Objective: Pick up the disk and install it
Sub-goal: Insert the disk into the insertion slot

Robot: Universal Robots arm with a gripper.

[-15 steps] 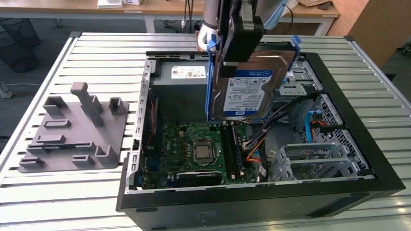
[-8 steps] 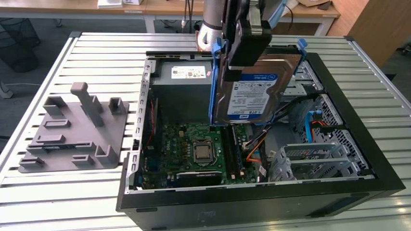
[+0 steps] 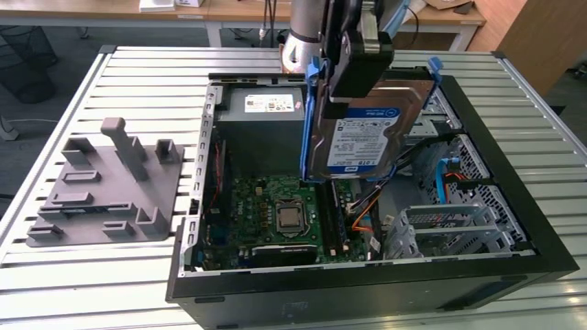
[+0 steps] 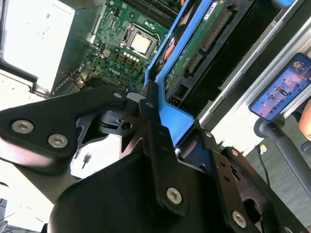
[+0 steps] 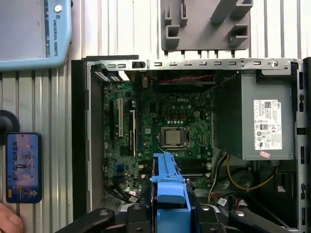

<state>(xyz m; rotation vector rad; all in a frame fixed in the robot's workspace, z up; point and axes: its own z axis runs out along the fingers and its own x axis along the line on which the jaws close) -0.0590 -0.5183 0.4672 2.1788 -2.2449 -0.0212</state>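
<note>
Disk (image 3: 367, 141) lifted clear, upright over open case (image 3: 523, 227); hand (image 3: 359, 93) clamped on its upper end; not yet seated, cage (image 3: 440, 223) at its 5 o'clock

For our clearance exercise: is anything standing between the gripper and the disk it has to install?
Nothing visible. The gripper is clamped directly on the disk at its blue rail, holding it in the air above the open computer case.

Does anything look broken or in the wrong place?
Nothing looks broken. The silver rectangular hard drive with blue plastic rails hangs upright in the claw above the open black computer case, not seated in any bay.
</note>
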